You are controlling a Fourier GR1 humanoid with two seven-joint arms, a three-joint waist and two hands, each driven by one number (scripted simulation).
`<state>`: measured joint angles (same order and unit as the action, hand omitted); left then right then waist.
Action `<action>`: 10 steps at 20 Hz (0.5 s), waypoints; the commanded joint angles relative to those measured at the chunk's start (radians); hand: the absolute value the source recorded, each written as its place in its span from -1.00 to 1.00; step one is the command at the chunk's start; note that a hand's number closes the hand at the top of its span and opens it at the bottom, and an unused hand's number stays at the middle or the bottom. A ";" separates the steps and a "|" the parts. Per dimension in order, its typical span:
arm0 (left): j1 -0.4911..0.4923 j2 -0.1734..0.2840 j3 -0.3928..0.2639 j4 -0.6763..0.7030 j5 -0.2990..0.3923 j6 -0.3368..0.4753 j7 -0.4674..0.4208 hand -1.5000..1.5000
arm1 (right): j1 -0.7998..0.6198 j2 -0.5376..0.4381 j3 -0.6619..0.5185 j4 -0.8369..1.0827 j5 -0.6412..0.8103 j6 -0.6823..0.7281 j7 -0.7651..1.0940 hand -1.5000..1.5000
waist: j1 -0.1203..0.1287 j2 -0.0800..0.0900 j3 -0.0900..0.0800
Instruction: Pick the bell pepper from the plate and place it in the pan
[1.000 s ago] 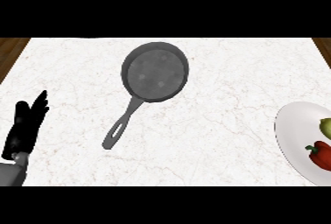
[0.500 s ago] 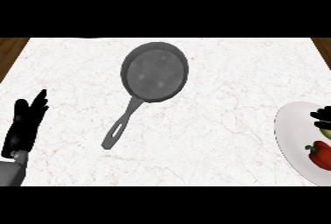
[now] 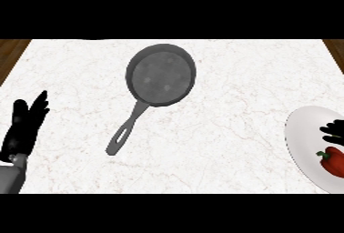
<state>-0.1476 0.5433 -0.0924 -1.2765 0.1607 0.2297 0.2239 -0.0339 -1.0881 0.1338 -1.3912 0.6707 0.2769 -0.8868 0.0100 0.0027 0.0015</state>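
At the marble tabletop (image 3: 222, 145), my right hand (image 3: 334, 132) showed only as dark fingertips at the view's right edge, over the white plate (image 3: 299, 141) and just above the red bell pepper (image 3: 334, 160). Could tell that hand was spread, not curled, though little of it in frame. Pepper sat on the plate's right part, partly cut off by the edge, not yet gripped as far as I could see. Left hand (image 3: 23, 127) rested at far left, fingers up and relaxed, holding nothing. The pan (image 3: 160, 75) lay well apart, top centre, handle pointing down-left. My call for the grasp: come down w/ fingers straddling the pepper's body, not the stem, and close only once it's centred, since a rounded, glossy veg would prob. roll on the plate.
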 commanded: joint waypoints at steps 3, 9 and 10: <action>0.030 -0.039 0.022 0.035 -0.038 -0.012 -0.060 0.00 | -0.048 0.047 0.037 0.143 0.101 -0.022 -0.131 -1.00 | -0.003 -0.001 -0.001; 0.040 0.000 0.098 0.057 -0.012 -0.089 -0.079 0.00 | -0.096 0.132 0.084 0.132 0.153 -0.015 -0.076 -1.00 | -0.001 -0.001 -0.002; 0.054 -0.026 0.066 -0.053 -0.043 -0.050 0.001 0.00 | -0.121 0.092 0.042 0.190 0.146 0.002 -0.147 -1.00 | -0.001 -0.003 -0.001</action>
<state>-0.1213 0.5194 -0.0405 -1.2724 0.1274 0.1927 0.2032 -0.1061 -1.0053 0.1866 -1.2556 0.7941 0.2208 -0.9406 0.0071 0.0013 0.0005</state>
